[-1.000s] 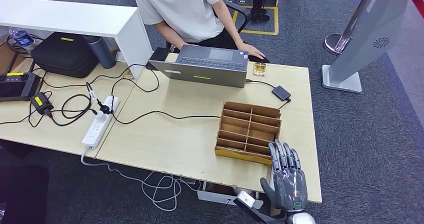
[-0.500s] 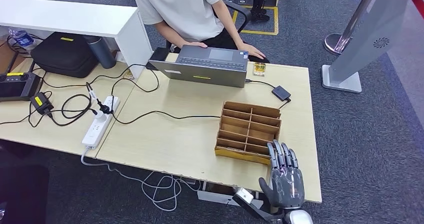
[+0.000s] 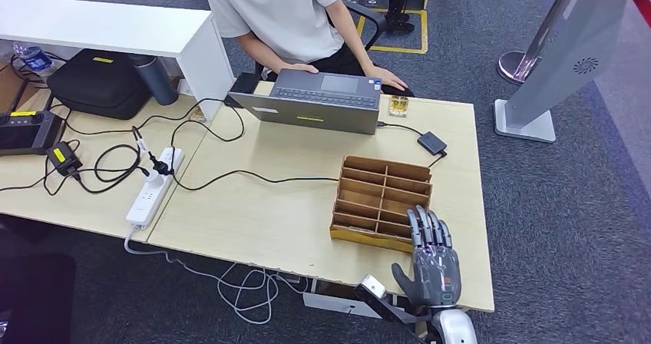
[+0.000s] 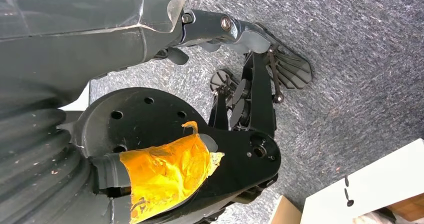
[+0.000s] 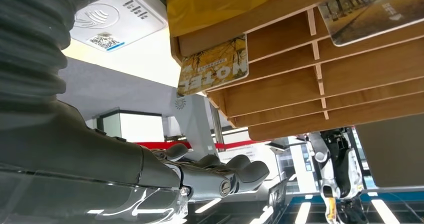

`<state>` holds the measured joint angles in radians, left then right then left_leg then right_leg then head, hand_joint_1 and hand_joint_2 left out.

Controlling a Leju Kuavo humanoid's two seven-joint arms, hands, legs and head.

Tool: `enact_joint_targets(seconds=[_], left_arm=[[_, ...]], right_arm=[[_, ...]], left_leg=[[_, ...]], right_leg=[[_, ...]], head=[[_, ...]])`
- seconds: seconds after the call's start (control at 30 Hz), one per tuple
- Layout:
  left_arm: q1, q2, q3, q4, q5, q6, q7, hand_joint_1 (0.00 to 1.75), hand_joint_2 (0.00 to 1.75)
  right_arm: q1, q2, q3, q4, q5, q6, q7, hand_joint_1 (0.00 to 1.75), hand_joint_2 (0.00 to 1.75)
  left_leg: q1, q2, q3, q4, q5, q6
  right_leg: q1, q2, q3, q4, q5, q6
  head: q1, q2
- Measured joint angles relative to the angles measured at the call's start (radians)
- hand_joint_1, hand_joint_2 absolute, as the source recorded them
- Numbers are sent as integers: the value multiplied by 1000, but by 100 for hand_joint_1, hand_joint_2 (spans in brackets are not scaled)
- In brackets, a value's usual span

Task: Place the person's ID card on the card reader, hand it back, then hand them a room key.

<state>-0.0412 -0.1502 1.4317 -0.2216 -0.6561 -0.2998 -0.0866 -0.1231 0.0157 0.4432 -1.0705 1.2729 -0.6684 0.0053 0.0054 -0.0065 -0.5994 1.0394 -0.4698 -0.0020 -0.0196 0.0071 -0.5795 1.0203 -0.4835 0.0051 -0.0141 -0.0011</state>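
Observation:
My right hand (image 3: 431, 261) hovers open over the table's near right corner, its fingertips at the front edge of the wooden card rack (image 3: 381, 200). In the right wrist view the rack (image 5: 320, 79) holds a yellow hotel key card (image 5: 215, 66) and a second card (image 5: 372, 6), with my fingers (image 5: 220, 176) stretched out and holding nothing. A small black box lies beyond the rack, cabled to the laptop. A yellowish card (image 3: 398, 106) lies by the person's hand (image 3: 388, 78). My left hand (image 4: 225, 26) hangs over the carpet with nothing in it.
A person sits behind the grey laptop (image 3: 316, 100) at the far edge. A power strip (image 3: 153, 186) and loose cables lie on the left part of the table (image 3: 261, 213). A black bag (image 3: 100, 83) and a white counter stand at far left. A grey stand (image 3: 564, 60) is at right.
My right hand has shifted a little left and forward, so its fingertips now reach the rack's front edge. The person's other hand has come to rest on the laptop's far edge.

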Motion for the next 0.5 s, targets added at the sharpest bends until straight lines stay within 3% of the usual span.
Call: enact_joint_targets(seconds=[0.5], left_arm=[[0, 3, 4, 0, 3, 7, -3, 0, 175]], right_arm=[[0, -2, -22, 18, -36, 0, -5, 0, 175]], left_leg=[[0, 0, 0, 0, 0, 0]], right_leg=[[0, 0, 0, 0, 0, 0]], head=[[0, 0]])
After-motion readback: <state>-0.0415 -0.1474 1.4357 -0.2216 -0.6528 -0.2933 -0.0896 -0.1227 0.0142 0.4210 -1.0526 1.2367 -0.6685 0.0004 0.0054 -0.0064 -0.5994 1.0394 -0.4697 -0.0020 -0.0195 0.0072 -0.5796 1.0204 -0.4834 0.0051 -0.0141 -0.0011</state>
